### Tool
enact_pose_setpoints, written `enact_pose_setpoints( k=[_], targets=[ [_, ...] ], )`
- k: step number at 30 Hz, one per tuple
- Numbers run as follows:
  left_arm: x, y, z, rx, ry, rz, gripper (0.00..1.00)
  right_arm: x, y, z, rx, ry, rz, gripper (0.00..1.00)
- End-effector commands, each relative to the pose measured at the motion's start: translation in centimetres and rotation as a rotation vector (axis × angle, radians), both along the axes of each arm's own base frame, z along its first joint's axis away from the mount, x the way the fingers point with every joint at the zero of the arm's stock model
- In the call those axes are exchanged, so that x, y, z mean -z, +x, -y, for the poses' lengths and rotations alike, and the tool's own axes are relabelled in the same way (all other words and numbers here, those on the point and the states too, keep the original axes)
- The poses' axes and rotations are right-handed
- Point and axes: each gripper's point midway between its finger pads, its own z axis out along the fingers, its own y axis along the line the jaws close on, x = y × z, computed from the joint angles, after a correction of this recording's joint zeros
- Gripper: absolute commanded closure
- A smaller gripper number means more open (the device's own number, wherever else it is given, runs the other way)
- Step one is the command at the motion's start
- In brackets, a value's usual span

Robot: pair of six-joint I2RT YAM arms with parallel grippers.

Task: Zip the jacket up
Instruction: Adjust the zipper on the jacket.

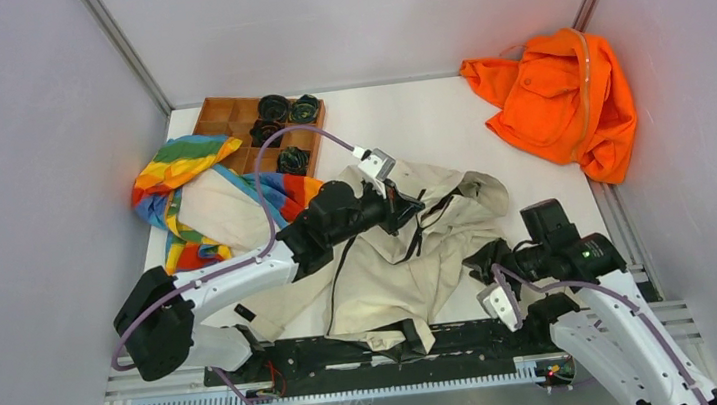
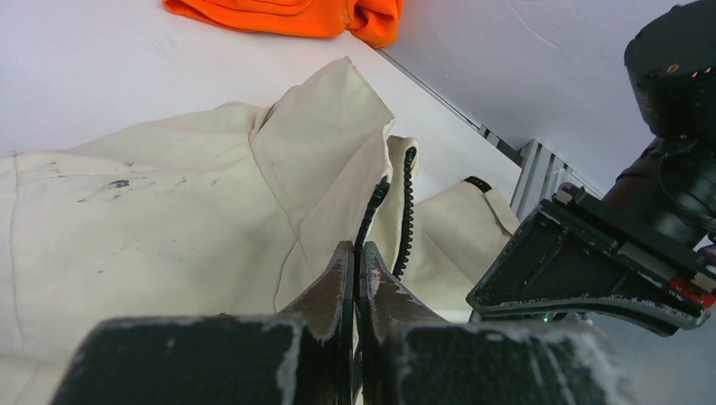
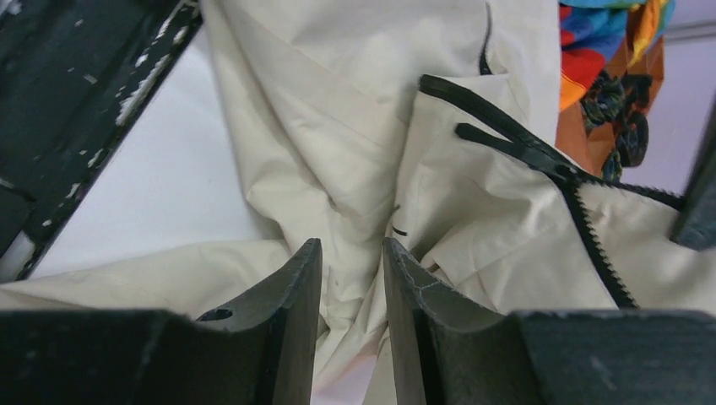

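Light is bright, even and diffuse, coming from above. The white table (image 1: 447,123) and pale walls (image 1: 22,198) bounce it, so shadows in the folds of the jacket (image 1: 392,269) stay soft. The top view is sharp throughout. In the right wrist view the fabric is blurred toward the edges; in the left it is crisp, while the left gripper (image 2: 355,253) looks soft at the bottom edge.

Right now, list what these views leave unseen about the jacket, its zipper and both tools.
- Left wrist view: the left tool is shut on the zipper; its fingers hide what exactly is pinched.
- Right wrist view: the right tool stands open with a fold of the jacket between; contact unclear.
- Top view: the left arm covers part of the jacket; the tray's dark items are too small to name.
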Motion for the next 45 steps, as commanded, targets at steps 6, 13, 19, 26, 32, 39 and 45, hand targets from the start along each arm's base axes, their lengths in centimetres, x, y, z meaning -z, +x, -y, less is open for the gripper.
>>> enact_pose_setpoints(
  k=[6,13,19,26,32,39,45],
  targets=[
    [-1.9,-0.9,1.5,0.085,-0.070,-0.008,0.98,-7.8,3.5,-3.5,0.142,0.319,-0.060,0.45],
    [-2.3,0.5,2.5,0.033,-0.109,-0.159,0.98,-6.8,4.0,-5.1,0.279,0.371,-0.376,0.50],
    [-4.7,1.6,1.7,-0.005,-0.292,-0.199,0.98,-6.6,5.4,-6.3,0.581,0.547,-0.811,0.50],
    [-7.0,3.7,0.2,-0.061,-0.409,-0.178,0.98,-9.0,6.6,-6.5,0.712,0.861,-1.026,0.46],
    [-8.4,4.6,0.0,-0.052,-0.441,-0.165,0.98,-8.7,7.8,-6.7,0.755,0.997,-1.170,0.45],
    [-9.3,4.5,0.5,-0.014,-0.456,-0.156,0.98,-10.6,7.4,-7.0,0.655,1.113,-1.233,0.48],
    [-9.9,4.3,1.0,0.021,-0.474,-0.160,0.98,-10.7,6.9,-7.6,0.628,1.133,-1.265,0.50]
  ],
)
